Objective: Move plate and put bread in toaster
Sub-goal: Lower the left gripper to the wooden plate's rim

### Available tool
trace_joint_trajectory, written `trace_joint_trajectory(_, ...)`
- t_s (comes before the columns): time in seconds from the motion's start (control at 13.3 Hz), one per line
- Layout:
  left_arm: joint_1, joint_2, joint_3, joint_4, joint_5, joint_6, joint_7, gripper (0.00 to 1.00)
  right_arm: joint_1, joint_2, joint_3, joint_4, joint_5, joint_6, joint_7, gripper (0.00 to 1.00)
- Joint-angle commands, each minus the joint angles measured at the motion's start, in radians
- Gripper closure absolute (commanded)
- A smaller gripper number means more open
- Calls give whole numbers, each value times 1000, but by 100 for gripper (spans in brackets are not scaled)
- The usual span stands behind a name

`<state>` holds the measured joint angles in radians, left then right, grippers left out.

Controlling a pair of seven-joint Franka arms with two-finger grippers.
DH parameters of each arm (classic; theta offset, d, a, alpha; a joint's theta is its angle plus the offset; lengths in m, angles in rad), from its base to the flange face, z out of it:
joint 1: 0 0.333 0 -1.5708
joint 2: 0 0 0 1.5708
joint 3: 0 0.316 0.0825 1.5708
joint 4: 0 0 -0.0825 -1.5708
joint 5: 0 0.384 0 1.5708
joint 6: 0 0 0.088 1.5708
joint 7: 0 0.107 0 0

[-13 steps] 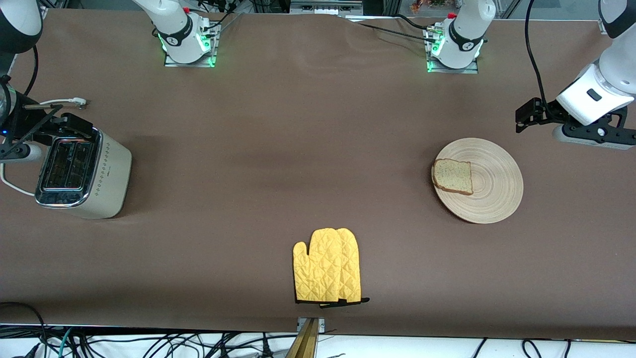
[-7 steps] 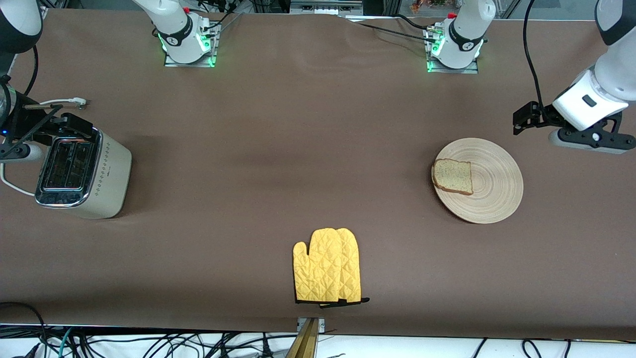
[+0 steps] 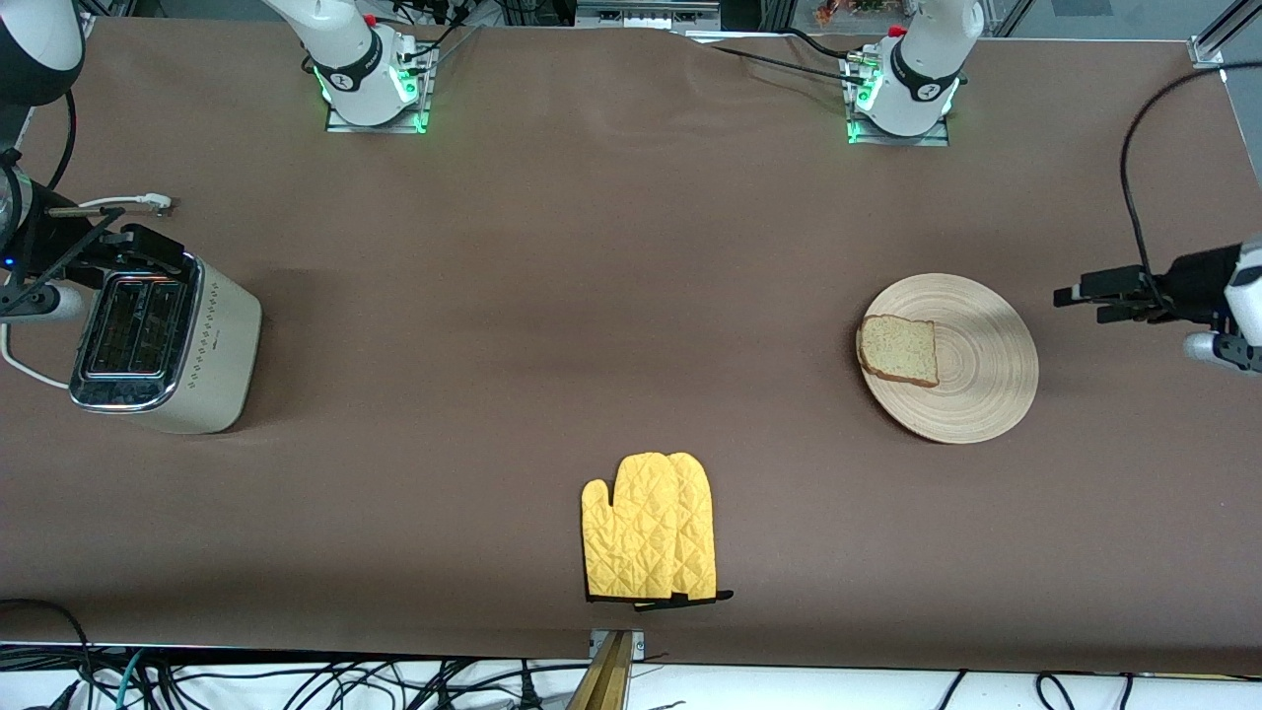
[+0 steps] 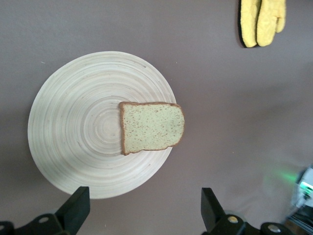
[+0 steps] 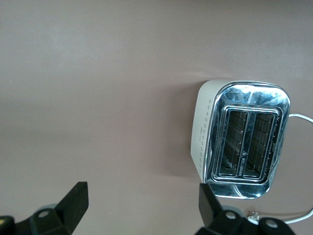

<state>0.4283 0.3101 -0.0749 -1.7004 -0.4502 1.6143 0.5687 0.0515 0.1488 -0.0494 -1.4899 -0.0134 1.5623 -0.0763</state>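
Note:
The pale wooden plate (image 3: 971,370) lies toward the left arm's end of the table. The slice of bread (image 3: 899,349) rests on it, overhanging the rim on the side toward the toaster; in the left wrist view the bread (image 4: 152,127) sits on the plate (image 4: 73,127). My left gripper (image 4: 145,211) hangs open and empty over the bare table beside the plate's rim. The cream toaster (image 3: 163,340) with its chrome two-slot top (image 5: 247,139) stands at the right arm's end. My right gripper (image 5: 142,208) is open and empty, hanging beside the toaster.
A pair of yellow oven mitts (image 3: 649,540) lies mid-table near the front edge, also seen as mitts (image 4: 261,22) in the left wrist view. The toaster's white cord (image 3: 25,373) loops at the table end. Arm bases (image 3: 370,84) stand along the back edge.
The left arm's hand has swung toward the front camera and outward toward its end of the table, staying open. The right arm, plate, bread and toaster have not moved.

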Motion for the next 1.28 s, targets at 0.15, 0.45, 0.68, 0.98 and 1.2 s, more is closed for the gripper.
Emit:
trace_joint_trajectory(0.15, 157, 306, -12, 159, -88, -19, 368, 0, -9, -9, 9, -7, -10, 2, 12, 0)
trace_joint_trajectory(0.45, 228, 464, -16, 160, -134, -7, 450, 5, -10, -9, 9, -9, -10, 1, 15, 0)
trace_joint_trajectory(0.68, 237, 512, -16, 162, -191, -7, 433, 39, -13, -9, 6, -9, -10, 2, 15, 0)
trace_joint_trajectory(0.98, 234, 573, -16, 160, -209, -7, 410, 63, -12, -9, 8, -7, -8, 2, 15, 0)
trace_joint_trajectory(1.2, 239, 586, -16, 160, -205, -11, 413, 100, -10, -9, 8, -9, -10, 2, 15, 0)
